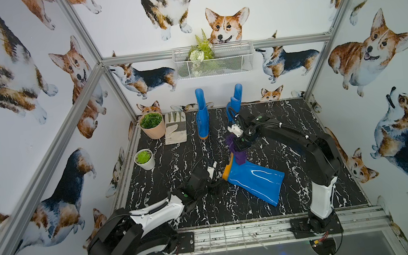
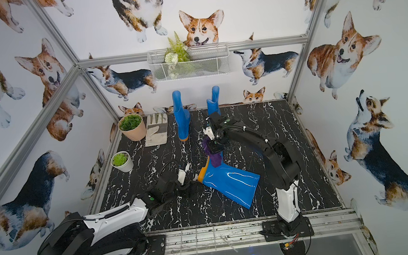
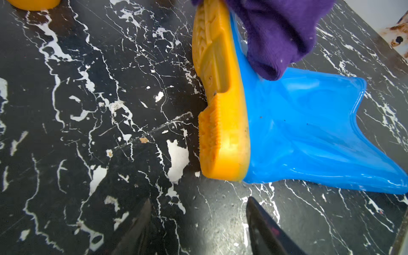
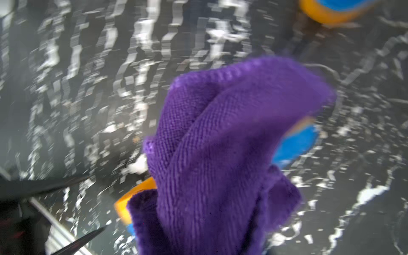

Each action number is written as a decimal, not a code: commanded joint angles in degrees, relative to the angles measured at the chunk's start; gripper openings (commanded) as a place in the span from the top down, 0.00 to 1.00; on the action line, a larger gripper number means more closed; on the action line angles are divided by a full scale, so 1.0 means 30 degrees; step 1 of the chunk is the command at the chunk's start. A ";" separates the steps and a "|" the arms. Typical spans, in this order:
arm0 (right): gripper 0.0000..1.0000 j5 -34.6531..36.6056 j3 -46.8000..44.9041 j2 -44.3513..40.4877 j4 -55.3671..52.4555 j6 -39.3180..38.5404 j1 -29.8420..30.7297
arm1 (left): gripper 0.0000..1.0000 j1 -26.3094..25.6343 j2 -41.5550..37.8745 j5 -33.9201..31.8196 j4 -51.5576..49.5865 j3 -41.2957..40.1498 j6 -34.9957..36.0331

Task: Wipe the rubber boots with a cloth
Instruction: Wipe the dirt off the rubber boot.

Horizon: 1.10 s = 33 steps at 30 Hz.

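Note:
One glossy blue rubber boot with an orange-yellow sole lies on its side mid-table. Two more boots stand upright at the back. My right gripper hangs over the lying boot's foot, shut on the dark-purple cloth. The cloth's lower end touches the blue foot beside the sole. My left gripper is low on the table, just off the heel end of the sole. It is open with only bare table between its fingers.
A pale work glove lies at the back left, next to a peach pot with a green plant. A small white pot stands near the left edge. A wire basket hangs on the back wall. A metal rail runs along the front.

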 commanded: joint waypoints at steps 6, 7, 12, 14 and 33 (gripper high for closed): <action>1.00 -0.0793 -0.0934 0.1112 0.0986 -0.0777 0.1120 | 0.30 0.0034 0.2372 0.1436 0.1582 0.1042 -0.0442; 1.00 -0.0947 -0.0679 0.1372 0.0940 -0.0830 0.0780 | 0.30 0.0041 0.2439 0.1490 0.1582 0.1089 -0.0460; 1.00 -0.1190 0.1127 0.2017 0.0444 -0.0732 -0.1781 | 0.30 0.0041 0.2629 0.1255 0.1219 0.1298 -0.0307; 1.00 -0.1185 0.1516 0.1886 0.0300 -0.0659 -0.2654 | 0.30 0.0027 0.2855 0.1213 0.1003 0.1518 -0.0226; 1.00 -0.2084 0.0608 0.2204 -0.0102 -0.0352 -0.1935 | 0.30 0.0049 0.7344 0.2215 0.1364 0.4214 0.0202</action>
